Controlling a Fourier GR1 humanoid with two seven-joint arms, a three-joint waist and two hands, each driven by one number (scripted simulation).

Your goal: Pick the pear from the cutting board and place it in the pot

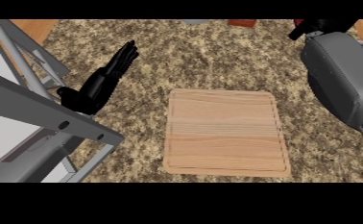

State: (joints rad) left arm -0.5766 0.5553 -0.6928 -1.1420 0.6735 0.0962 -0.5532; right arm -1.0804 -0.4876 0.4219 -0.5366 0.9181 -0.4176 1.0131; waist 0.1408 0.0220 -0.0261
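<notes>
The wooden cutting board [225, 131] lies flat in the middle of the speckled counter, and nothing rests on it. No pear shows anywhere in the head view. My left hand [106, 79] is at the left, open, fingers straight and pointing up, apart from the board. My right forearm [337, 79] runs along the right edge. Only part of my right hand [320, 26] shows at the top right corner, and its fingers are cut off by the view's edge. A small red patch [298, 22] sits beside that hand; what it is cannot be told.
A reddish-brown object [242, 23] and a grey object [195, 21] peek in at the top edge. A grey metal frame [42, 117] fills the lower left, close under my left forearm. An orange wooden surface [32, 28] shows at the top left.
</notes>
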